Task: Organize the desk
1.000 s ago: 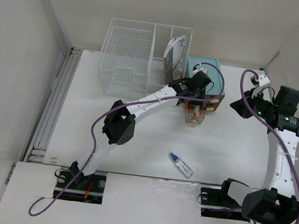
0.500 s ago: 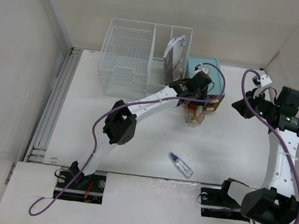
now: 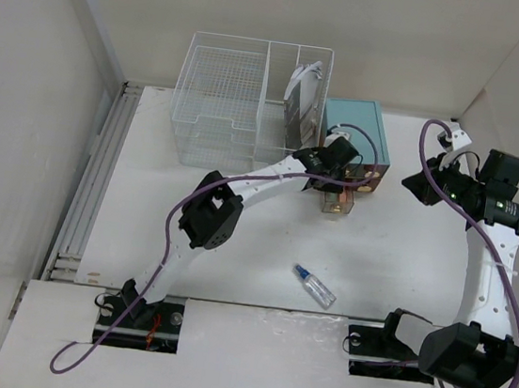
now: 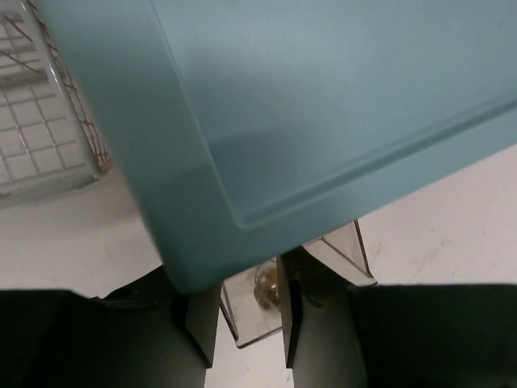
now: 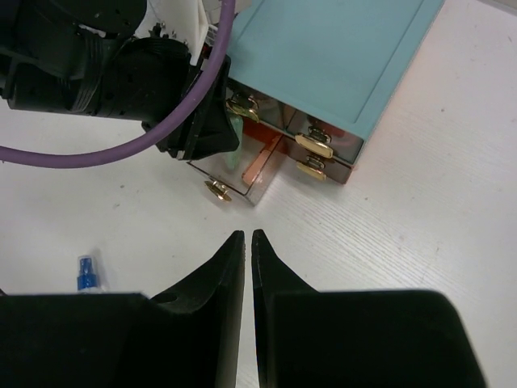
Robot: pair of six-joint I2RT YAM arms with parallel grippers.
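Jaws of the left gripper [image 4: 245, 311] stand slightly parted at the clear drawer [image 4: 343, 255]. Any grip is unclear, as the teal box [image 4: 323, 105] fills that view. The right gripper [image 5: 245, 239] is clenched and empty above the desk [image 3: 183, 199]. The desk is roughly square, its rail [image 3: 90, 183] runs near-to-far along the left edge, and its near left is bare.

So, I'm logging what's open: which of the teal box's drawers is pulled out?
The clear drawer holding something orange, jutting onto the desk beneath the left gripper; the other gold-handled drawers sit flush in the teal box.
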